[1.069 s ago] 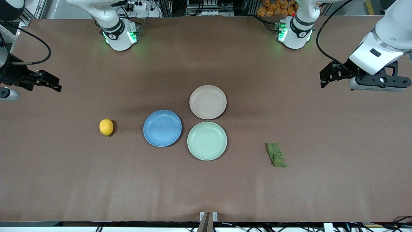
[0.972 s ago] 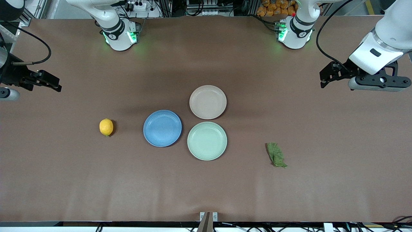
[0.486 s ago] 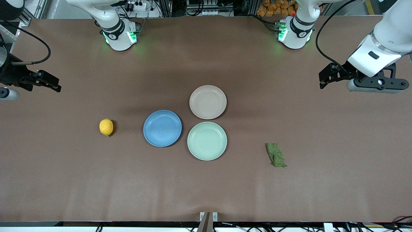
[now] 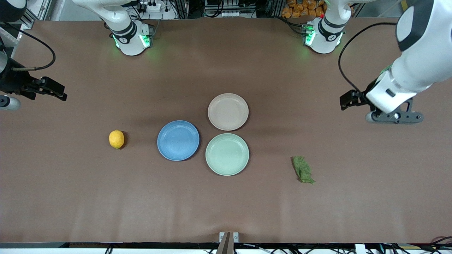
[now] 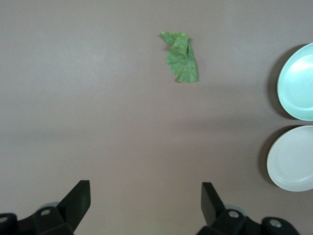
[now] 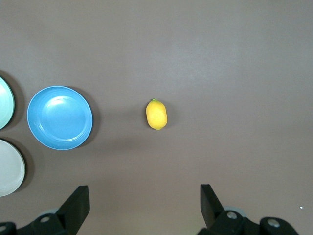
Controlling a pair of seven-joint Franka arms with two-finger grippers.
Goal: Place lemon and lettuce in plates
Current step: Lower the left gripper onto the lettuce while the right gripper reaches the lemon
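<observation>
The lemon (image 4: pixel 116 139) lies on the brown table toward the right arm's end, beside the blue plate (image 4: pixel 178 140). The beige-pink plate (image 4: pixel 228 111) sits farther from the front camera. The lettuce (image 4: pixel 303 169) lies flat toward the left arm's end. My left gripper (image 4: pixel 348 100) is open and empty over bare table; its wrist view shows the lettuce (image 5: pixel 181 57) ahead of its gripper (image 5: pixel 145 188). My right gripper (image 4: pixel 58 92) waits open and empty over the table's end; its wrist view shows its gripper (image 6: pixel 144 191), the lemon (image 6: pixel 156 114) and the blue plate (image 6: pixel 59 117).
A pale mint-green plate (image 4: pixel 227 154) sits close to the other two plates, nearest the front camera, and shows in the left wrist view (image 5: pixel 297 83). Both arm bases (image 4: pixel 131 38) stand along the table's back edge.
My left arm has swung down and toward the middle of the table, closer to the lettuce. The right arm, the lemon, the lettuce and the plates have not moved.
</observation>
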